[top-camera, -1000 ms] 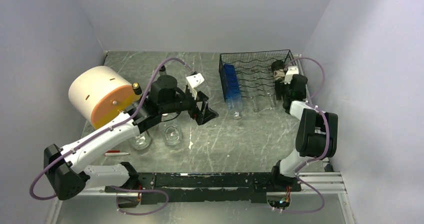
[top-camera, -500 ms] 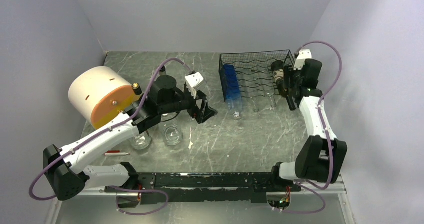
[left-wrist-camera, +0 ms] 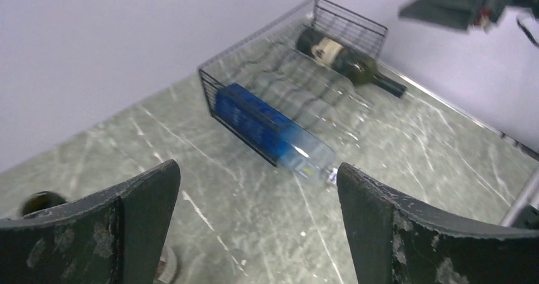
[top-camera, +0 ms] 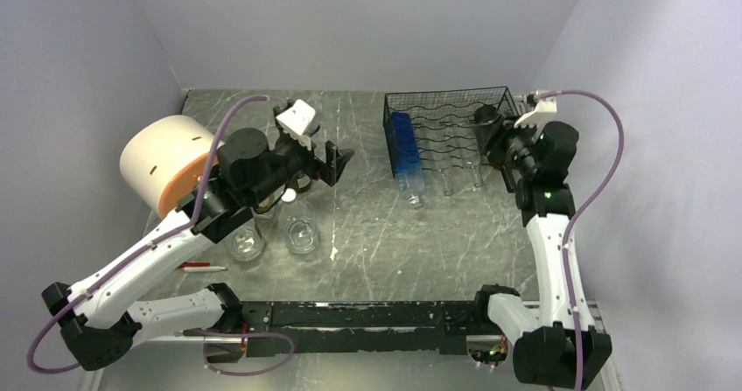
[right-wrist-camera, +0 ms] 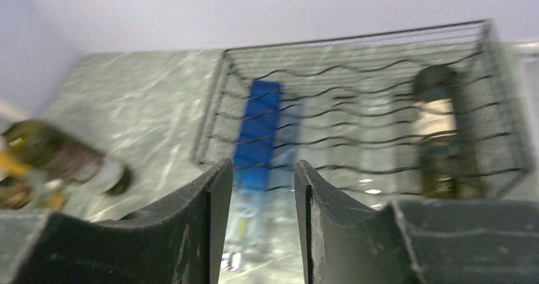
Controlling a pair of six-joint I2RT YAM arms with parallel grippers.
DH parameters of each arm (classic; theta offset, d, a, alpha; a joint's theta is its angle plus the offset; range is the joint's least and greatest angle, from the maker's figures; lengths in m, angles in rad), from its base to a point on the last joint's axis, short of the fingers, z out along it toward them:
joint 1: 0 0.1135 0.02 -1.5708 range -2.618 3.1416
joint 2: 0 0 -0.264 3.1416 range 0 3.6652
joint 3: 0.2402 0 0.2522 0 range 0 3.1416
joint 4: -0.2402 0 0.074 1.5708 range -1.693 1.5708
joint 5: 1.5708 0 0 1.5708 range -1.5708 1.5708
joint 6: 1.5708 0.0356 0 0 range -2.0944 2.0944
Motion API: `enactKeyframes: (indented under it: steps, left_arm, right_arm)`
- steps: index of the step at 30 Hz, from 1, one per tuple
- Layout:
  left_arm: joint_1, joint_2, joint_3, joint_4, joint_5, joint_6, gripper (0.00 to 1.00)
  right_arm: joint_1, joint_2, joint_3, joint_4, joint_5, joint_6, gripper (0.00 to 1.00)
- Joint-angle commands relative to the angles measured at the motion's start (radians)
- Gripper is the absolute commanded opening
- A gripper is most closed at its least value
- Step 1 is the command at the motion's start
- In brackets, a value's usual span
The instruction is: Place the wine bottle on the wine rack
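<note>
**Wine bottle lying in the rack's right-hand cradle**

The dark green wine bottle (top-camera: 485, 115) lies on its side at the right end of the wine rack (top-camera: 442, 129), its neck poking out the front. A blue-labelled clear bottle (top-camera: 403, 150) fills the left end. The right pincer (right-wrist-camera: 262, 166) hangs near the rack, its fingers partly open and holding nothing. The left pincer (left-wrist-camera: 257, 169) gapes wide over the bench (top-camera: 376, 225). The bottle looks like glass, so probably heavy, stiff, slick, breakable and apt to roll. It is best gripped across the body.

One wine rack (top-camera: 446, 102), one blue bottle (top-camera: 402, 146), two clear bottles.
</note>
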Motion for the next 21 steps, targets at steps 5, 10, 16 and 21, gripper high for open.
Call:
enactKeyframes:
  steps: [5, 10, 16, 21]
  left_arm:
    - [0.002, -0.043, 0.071, 0.034, -0.364, -0.015, 0.95]
    - [0.0, -0.027, 0.076, 0.02, -0.441, -0.08, 0.93]
    - [0.0, -0.04, 0.084, 0.017, -0.479, -0.119, 0.93]
    - [0.002, -0.084, 0.086, 0.051, -0.435, -0.067, 0.93]
  right_arm:
    - [0.173, -0.178, -0.223, 0.282, -0.161, 0.311, 0.44]
    - [0.303, -0.138, -0.219, 0.265, -0.035, 0.382, 0.38]
    - [0.465, 0.047, -0.175, 0.316, -0.057, 0.376, 0.51]
    - [0.724, 0.176, -0.073, 0.286, 0.108, 0.26, 0.67]
